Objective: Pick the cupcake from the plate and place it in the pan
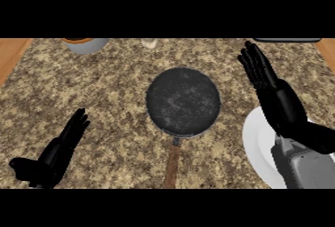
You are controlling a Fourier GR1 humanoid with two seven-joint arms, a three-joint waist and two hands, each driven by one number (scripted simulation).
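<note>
Pan (182, 101) at mid-counter (98, 97), dark speckled round bowl, brown handle pointing straight toward the lower edge; long axis running near to far. White plate (256, 142) at right, partly hidden beneath the right forearm; cupcake not visible. Right hand (265, 77) over the counter just right of the pan, fingers straight, holding nothing. Left hand (62, 148) resting lower left, fingers straight, holding nothing.

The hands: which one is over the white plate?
The right hand; its forearm crosses the white plate. The left hand is over bare counter, left of the pan.
</note>
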